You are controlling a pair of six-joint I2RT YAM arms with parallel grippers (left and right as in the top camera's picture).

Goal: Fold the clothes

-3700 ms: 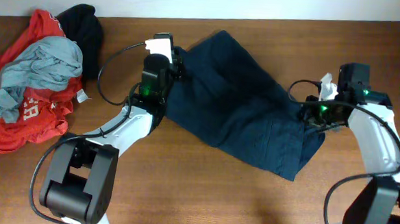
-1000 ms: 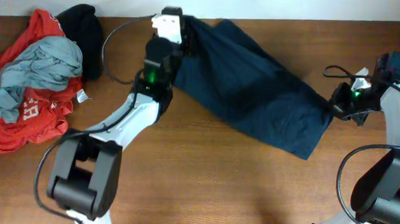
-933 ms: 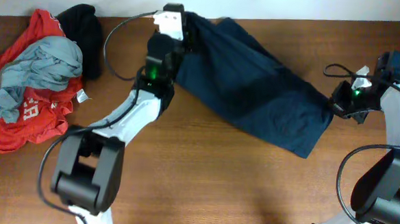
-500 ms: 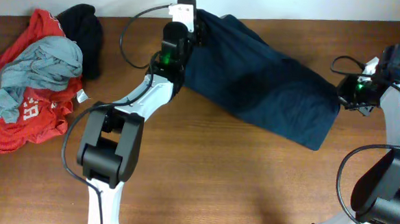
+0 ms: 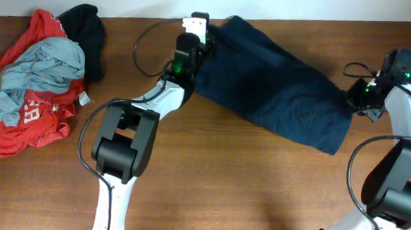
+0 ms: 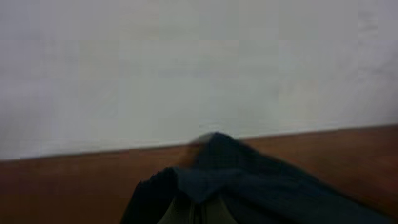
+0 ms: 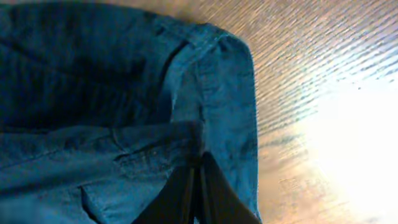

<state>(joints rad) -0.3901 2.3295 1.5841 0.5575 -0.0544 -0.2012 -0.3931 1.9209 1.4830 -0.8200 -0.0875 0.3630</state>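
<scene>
The dark navy-blue garment [image 5: 271, 80] lies stretched across the back of the table, from upper left to lower right. My left gripper [image 5: 211, 32] is shut on its upper left corner near the back edge; in the left wrist view the cloth [image 6: 249, 183] bunches over the closed fingers [image 6: 194, 213]. My right gripper [image 5: 353, 101] is shut on the garment's right edge; the right wrist view shows the fingers [image 7: 199, 186] pinching a seam fold of the blue cloth [image 7: 124, 93].
A pile of a red printed shirt [image 5: 29, 120] and a grey tee [image 5: 39, 67] lies at the far left, with a small black garment [image 5: 87, 28] behind it. A white wall [image 6: 186, 62] stands just past the table's back edge.
Both grippers have pulled the garment up and to the right, stretching it out flatter. The left gripper moved right along the back edge; the right gripper moved toward the right edge.
</scene>
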